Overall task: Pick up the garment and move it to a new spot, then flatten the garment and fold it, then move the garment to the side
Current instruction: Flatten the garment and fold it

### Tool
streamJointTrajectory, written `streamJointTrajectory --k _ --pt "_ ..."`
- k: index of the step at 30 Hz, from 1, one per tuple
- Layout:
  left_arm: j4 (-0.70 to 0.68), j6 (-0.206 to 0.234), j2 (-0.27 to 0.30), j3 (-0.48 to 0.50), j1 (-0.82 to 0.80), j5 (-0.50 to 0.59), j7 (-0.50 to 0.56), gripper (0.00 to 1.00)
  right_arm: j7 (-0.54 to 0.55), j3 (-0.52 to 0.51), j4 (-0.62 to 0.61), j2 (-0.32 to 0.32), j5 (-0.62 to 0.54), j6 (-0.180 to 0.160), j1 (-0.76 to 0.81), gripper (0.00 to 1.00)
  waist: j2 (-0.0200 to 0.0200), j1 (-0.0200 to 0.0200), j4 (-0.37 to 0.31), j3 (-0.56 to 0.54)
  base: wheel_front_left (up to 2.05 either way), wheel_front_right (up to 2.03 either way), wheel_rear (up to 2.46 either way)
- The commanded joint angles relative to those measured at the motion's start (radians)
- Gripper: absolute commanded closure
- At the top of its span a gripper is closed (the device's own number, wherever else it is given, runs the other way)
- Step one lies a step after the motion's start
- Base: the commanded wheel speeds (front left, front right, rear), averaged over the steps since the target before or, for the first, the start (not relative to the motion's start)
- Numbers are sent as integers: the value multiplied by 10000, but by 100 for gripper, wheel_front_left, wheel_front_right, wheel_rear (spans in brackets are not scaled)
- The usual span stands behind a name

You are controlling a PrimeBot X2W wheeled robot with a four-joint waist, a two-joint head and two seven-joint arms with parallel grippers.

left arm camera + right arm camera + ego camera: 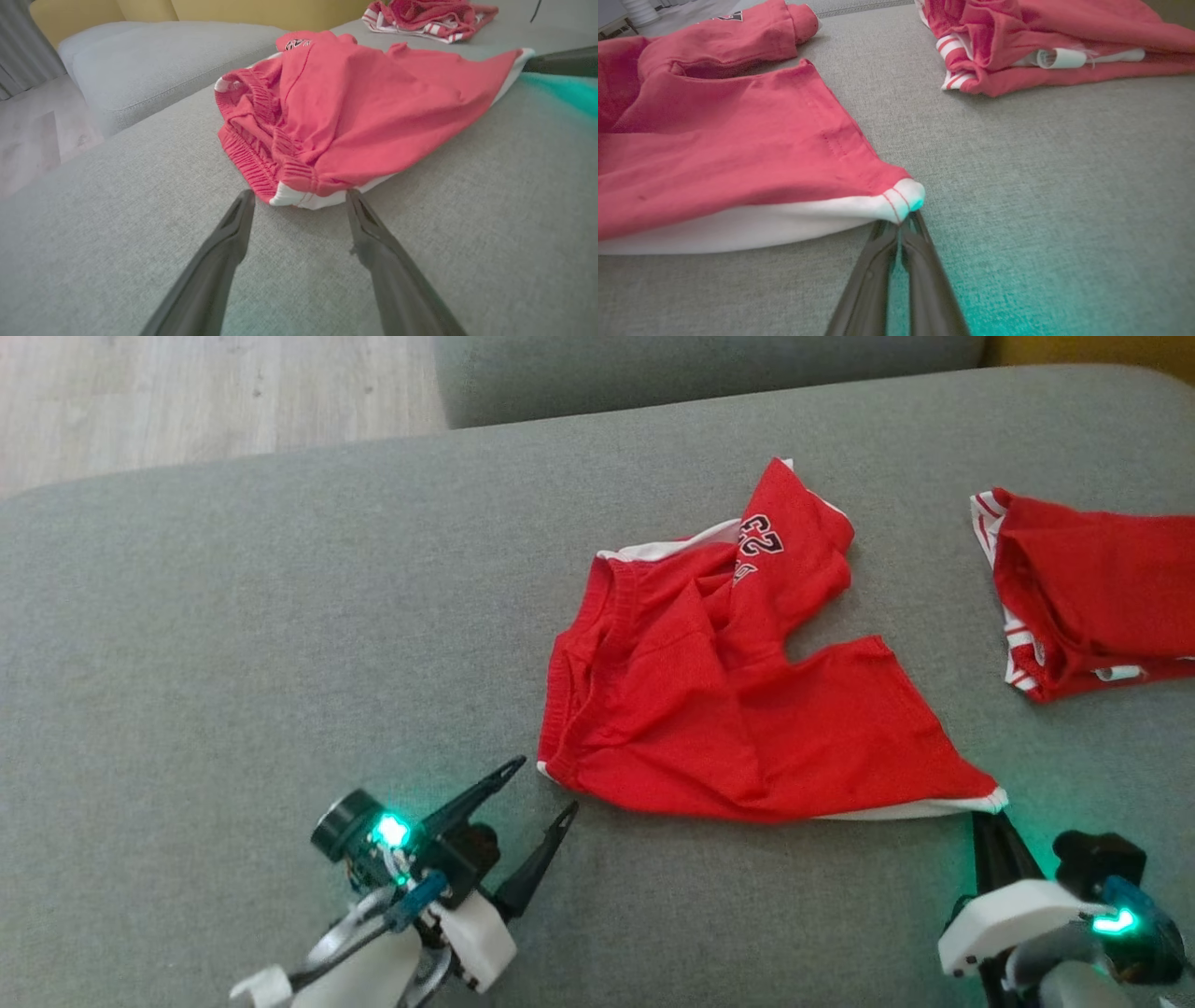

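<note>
The garment (709, 709) is a pair of red shorts with white trim and a number print, lying crumpled on the grey sofa seat (233, 616). My right gripper (982, 816) is shut on the white hem corner of the near leg, which is pulled to a point; in the right wrist view the closed tips (901, 225) pinch that corner of the garment (714, 154). My left gripper (546, 784) is open just short of the waistband corner. Seen from the left wrist, the left gripper (300, 196) has its fingers either side of the white corner of the garment (350, 107), low on the cushion.
A second red and white garment (1092, 597) lies bunched at the far right of the seat, also seen as a red heap (1041, 42) from the right wrist. A grey back cushion (700, 369) borders the far edge. Wooden floor (187, 392) lies beyond the left corner.
</note>
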Motion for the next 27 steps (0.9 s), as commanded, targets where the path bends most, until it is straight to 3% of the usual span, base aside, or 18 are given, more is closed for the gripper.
streamJointTrajectory --k 1,13,15,17,18,27 --pt "-112 23 226 159 -628 97 -8 0 -106 247 -224 -68 63 -7 -388 100 0 0 -45 55 0 0 0" --pt "1164 17 439 -1360 -2131 -188 -118 0 -165 422 -74 -68 49 -7 -710 100 0 0 -361 435 0 0 0" --pt "1271 17 453 -1535 -2253 -337 -143 32 -186 444 -41 -68 45 -7 -722 100 0 0 -389 445 0 0 0" --pt "1311 17 457 -1640 -2350 -439 -171 57 -207 446 -2 -68 37 -7 -732 100 0 0 -399 442 0 0 0" --pt "1294 17 467 -1788 -2398 -516 -195 100 -221 430 43 -68 20 -7 -751 100 0 0 -400 434 0 0 0" --pt "909 16 611 -2115 -2444 -1021 -235 100 -233 235 151 -68 -166 -7 -831 100 0 0 -286 227 0 0 0"
